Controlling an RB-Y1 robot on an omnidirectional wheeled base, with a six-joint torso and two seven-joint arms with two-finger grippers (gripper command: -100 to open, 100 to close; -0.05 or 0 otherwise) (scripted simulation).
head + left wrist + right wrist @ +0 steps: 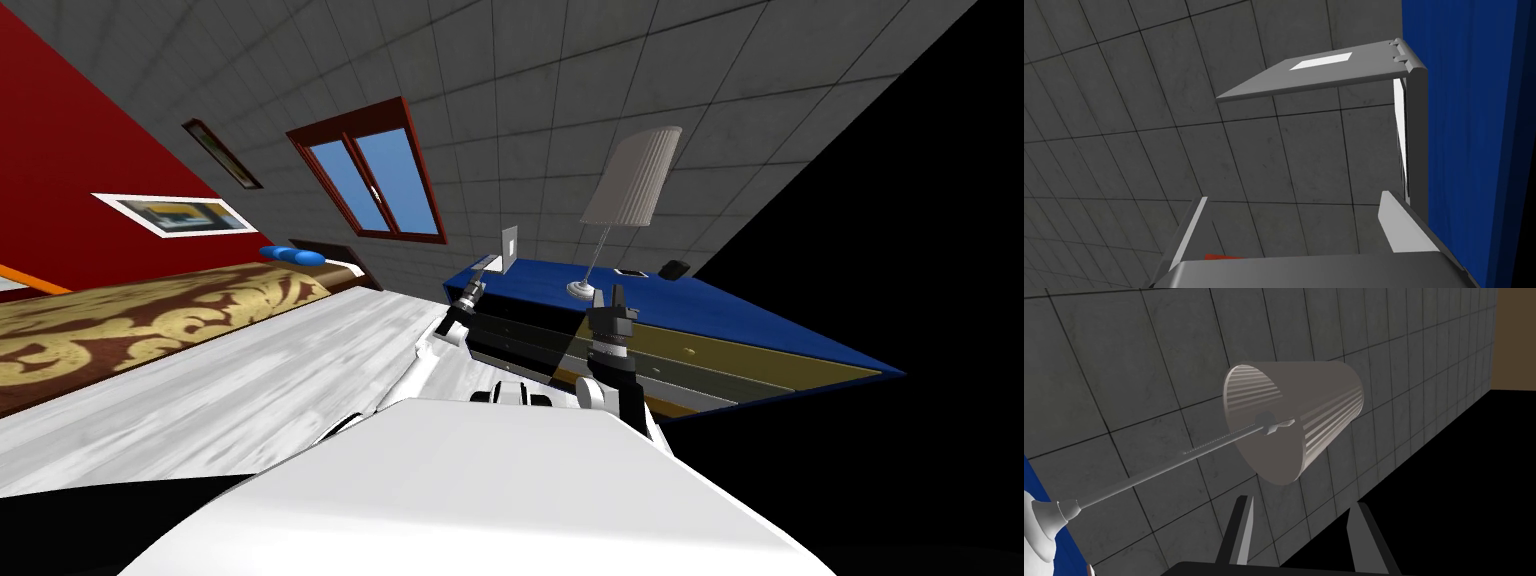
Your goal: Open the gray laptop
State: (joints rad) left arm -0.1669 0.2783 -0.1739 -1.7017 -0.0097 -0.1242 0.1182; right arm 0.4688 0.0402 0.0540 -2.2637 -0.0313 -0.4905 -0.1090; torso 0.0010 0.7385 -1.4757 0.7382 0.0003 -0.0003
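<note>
Head view shows a big bed with a brown and gold cover in the left of the frame. Right of the middle is a long blue worktop with drawers under it. A tall lamp with a pale shade stands on it.

The gray laptop sits at the worktop's left end, a little left of the lamp. It is open: one half lies flat on the worktop and the other half stands up from it.

My left gripper is just beside the laptop, fingers spread wide and holding nothing. My right gripper is below the lamp, fingers also spread and holding nothing.

A small dark thing lies on the worktop right of the lamp.
</note>
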